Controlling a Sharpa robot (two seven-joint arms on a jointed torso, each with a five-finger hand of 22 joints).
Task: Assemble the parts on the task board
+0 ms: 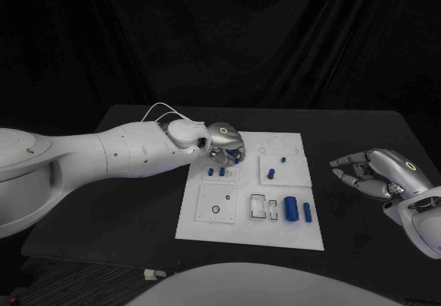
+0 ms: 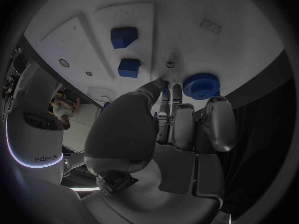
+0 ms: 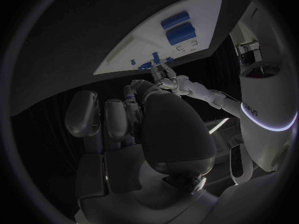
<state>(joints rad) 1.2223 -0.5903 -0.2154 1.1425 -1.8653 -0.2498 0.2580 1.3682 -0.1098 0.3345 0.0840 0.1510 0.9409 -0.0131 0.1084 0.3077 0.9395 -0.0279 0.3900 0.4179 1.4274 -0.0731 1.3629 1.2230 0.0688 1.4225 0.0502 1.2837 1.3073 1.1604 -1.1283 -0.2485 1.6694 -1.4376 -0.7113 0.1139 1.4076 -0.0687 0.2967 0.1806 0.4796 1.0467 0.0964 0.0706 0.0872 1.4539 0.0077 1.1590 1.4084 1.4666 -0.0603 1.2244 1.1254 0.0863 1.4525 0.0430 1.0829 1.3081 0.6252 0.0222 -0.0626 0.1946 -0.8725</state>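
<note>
The white task board (image 1: 276, 237) lies mid-table. My left hand (image 1: 224, 141) hangs over its far left corner, fingers pointing down. In the left wrist view, the thumb and a finger of that hand (image 2: 168, 129) pinch a small blue peg (image 2: 165, 88) just above the board (image 2: 236, 45), next to a blue gear (image 2: 201, 86). Two blue blocks (image 2: 123, 37) sit in the plate beyond. Two short pegs (image 1: 216, 171) stand just below the hand. My right hand (image 1: 372, 173) hovers off the board's right edge, fingers loosely bent and holding nothing, and is also seen in the right wrist view (image 3: 143, 129).
A thick blue cylinder (image 1: 290, 208) and a slimmer one (image 1: 307, 212) lie near the board's near right. More small pegs (image 1: 272, 172) stand mid-board. Bare black table (image 1: 129, 217) lies left of the board. The right wrist view shows the board (image 3: 134, 45) and my left arm (image 3: 199, 92).
</note>
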